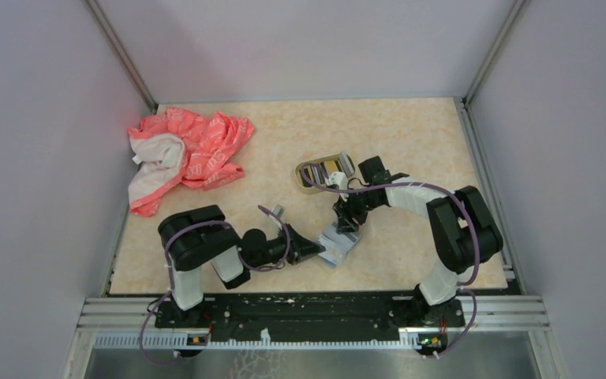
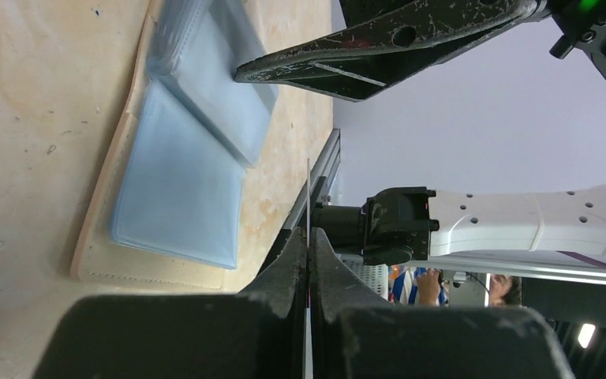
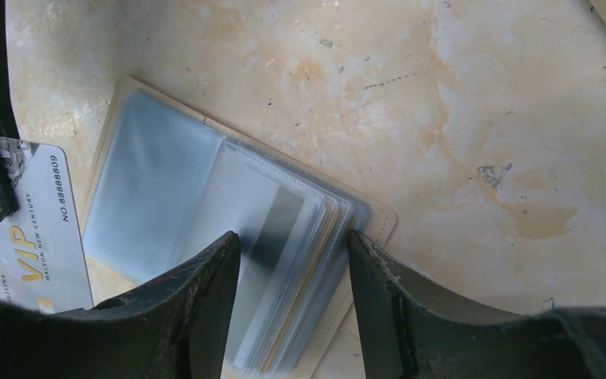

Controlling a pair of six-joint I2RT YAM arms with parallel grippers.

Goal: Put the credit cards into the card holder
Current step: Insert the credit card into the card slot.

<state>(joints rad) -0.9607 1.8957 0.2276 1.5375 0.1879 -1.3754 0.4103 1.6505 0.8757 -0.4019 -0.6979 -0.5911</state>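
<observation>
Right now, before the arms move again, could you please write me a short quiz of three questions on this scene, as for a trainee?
1. True or false: the left gripper is shut on a card.
2. Choose one. The right gripper has its fingers spread above: A) the pink cloth, B) the card holder with clear sleeves, C) the gold-rimmed tin.
3. Short answer: which big gold word is printed on the held card, as the right wrist view shows it?

Key: 1 true; 2 B; 3 VIP.
</observation>
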